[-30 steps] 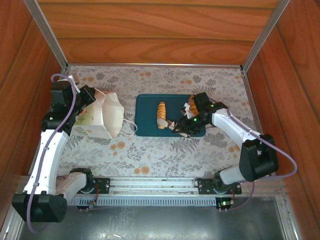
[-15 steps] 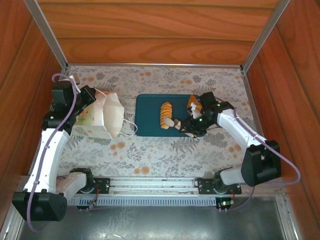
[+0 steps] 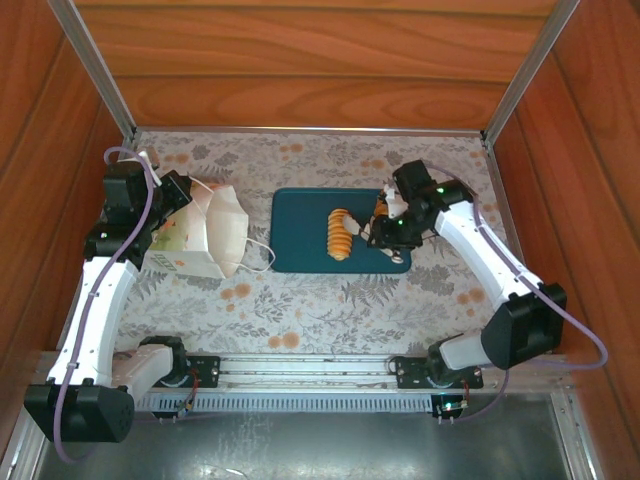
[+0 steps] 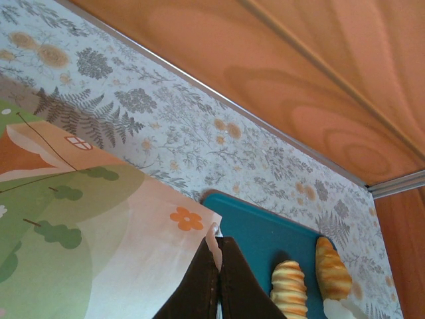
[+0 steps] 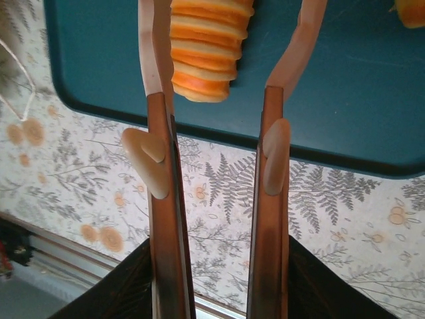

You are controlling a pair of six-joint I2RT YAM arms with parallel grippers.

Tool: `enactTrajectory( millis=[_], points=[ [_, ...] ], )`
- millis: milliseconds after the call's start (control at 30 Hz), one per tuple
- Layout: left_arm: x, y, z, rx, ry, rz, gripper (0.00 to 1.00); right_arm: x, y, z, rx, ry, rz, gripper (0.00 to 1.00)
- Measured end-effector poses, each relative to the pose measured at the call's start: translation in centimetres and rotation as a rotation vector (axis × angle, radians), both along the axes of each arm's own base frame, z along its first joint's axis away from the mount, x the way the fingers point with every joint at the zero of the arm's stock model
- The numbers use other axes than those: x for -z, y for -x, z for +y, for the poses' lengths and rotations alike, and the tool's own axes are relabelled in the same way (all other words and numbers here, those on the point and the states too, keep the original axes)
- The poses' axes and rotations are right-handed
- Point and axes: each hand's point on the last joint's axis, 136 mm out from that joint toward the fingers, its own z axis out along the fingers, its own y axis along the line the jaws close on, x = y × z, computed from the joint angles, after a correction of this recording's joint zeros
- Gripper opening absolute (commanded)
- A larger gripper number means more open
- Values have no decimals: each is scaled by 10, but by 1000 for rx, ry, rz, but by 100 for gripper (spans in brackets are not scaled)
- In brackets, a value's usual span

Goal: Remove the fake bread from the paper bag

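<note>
Plainly, paper bag (image 4: pixel 133 259) printed with green hills (image 4: pixel 40 266), orange flower (image 4: pixel 185 218).

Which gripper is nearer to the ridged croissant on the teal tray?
Right. The right gripper is above the croissant; the left gripper pinches the paper bag, beyond the tray's left edge.

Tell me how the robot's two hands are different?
The left gripper is pinched shut on the edge of the paper bag; the right gripper is open. The left gripper sits at the bag; the right gripper hangs over the teal tray, a ridged croissant below its fingers. Both have two fingers.
</note>
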Motion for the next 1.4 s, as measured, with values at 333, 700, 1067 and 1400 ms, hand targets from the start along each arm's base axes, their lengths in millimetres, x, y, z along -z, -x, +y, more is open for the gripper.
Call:
enactTrajectory(
  millis=[333,700,1067,1400],
  points=[
    [0,0,-2,12,-3,-2,0,3,-13,30,-63,151,5,53],
    [0,0,-2,20,-16,-7,0,29,-17,41,-88,236,76,51],
    [0,0,-2,19,-16,-6,0,39,-16,42,-97,247,94,44],
    [0,0,-2,19,-15,-6,0,41,-17,43,-99,249,96,39]
  ],
)
